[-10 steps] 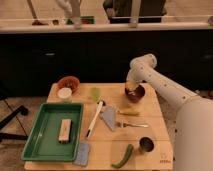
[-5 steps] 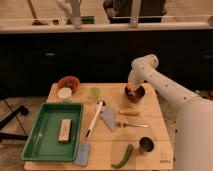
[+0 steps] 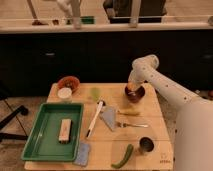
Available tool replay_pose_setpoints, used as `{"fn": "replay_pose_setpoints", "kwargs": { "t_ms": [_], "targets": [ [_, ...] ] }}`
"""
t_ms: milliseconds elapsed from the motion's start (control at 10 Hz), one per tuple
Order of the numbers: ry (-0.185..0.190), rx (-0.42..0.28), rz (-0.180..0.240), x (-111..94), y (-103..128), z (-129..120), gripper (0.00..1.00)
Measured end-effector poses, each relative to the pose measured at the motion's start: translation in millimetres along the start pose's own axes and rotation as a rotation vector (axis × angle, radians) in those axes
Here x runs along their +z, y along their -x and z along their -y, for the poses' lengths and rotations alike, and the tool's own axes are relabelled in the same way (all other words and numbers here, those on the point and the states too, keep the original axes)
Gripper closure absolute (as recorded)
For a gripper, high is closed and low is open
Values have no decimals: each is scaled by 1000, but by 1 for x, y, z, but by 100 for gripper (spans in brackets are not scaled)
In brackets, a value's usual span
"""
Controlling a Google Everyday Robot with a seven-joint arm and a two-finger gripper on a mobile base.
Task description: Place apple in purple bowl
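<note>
One relation governs the coming move: the small round orange-red apple (image 3: 131, 90) is seen at the robot's hand (image 3: 132, 89), directly over the round dark purple bowl (image 3: 135, 94) at the surface's (image 3: 150, 127) far right, though its grip cannot be told.

Warm, dim, soft-focus view; the end effector (image 3: 133, 90) blurs into the purple bowl (image 3: 136, 94), perhaps shadowed.

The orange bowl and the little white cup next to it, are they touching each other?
Cannot tell. In the camera view the white cup overlaps the front edge of the orange bowl, so no gap shows, nor contact. The hand is over the purple bowl.
</note>
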Motion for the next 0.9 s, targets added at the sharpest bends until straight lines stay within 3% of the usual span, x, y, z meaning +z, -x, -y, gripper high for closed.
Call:
{"fn": "replay_pose_setpoints", "kwargs": {
  "t_ms": [900],
  "targets": [
    [9, -8, -2, 0, -6, -3, 46]
  ]
}}
